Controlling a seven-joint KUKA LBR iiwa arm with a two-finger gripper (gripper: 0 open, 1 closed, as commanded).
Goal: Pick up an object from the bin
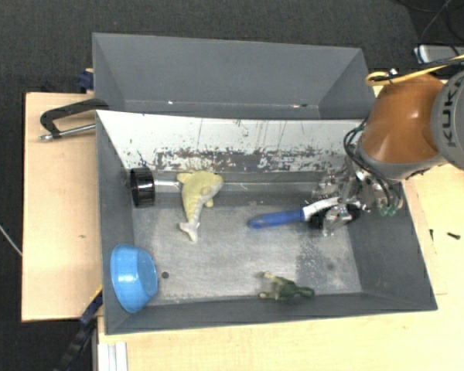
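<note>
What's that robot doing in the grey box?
A robot arm reaches into the grey bin from the right. Its pincer is down at the white end of a blue-handled tool near the right wall. A yellow toy fish, a black cap, a blue bowl and a small green toy lie elsewhere.

Arm (408, 126): cut off by the right edge just past its orange cover.
Gripper (332, 211): its outline is lost among the wrist's cables and metal parts.
Blue-handled tool (274, 220): its white right end is partly covered by the gripper; whether it is touched cannot be told, nor can its kind.
Green figure (288, 290): too small for its kind to be made out.
Black cylinder (141, 186): the pale part at its right is too faint to be told.
</note>
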